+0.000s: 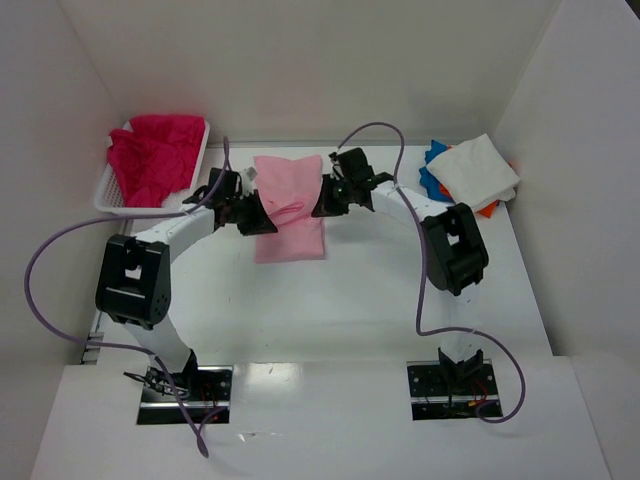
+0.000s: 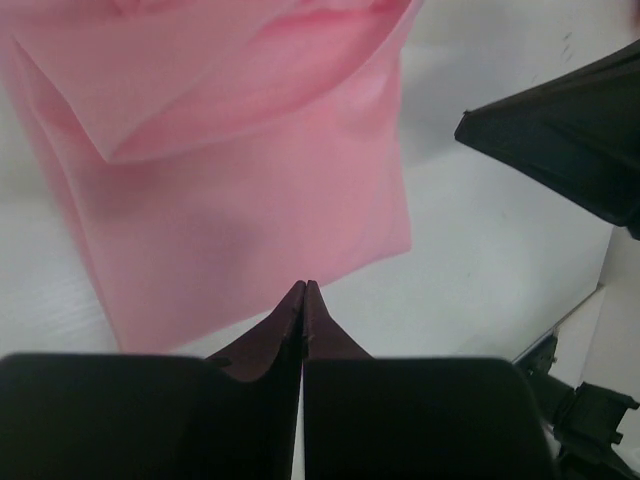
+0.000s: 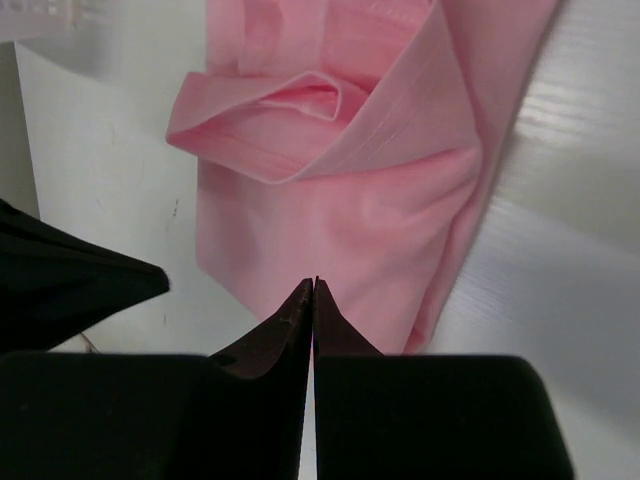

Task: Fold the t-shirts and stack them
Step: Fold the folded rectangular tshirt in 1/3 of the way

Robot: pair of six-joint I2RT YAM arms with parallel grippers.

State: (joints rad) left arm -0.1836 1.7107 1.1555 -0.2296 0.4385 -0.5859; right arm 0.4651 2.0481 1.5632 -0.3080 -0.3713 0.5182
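Pink t-shirt lies on counter, toward 12 o'clock from centre, long narrow shape, loose fold bunched across middle. Left hand at shirt's 9 o'clock edge, fingers pressed tight together, tips over cloth edge; whether cloth pinched, cannot tell. Right hand at shirt's 3 o'clock edge, fingers likewise tight together; hold on cloth unclear. Magenta-red t-shirts heaped in white basket at 10 o'clock. White t-shirt atop blue t-shirt and orange t-shirt at 2 o'clock.
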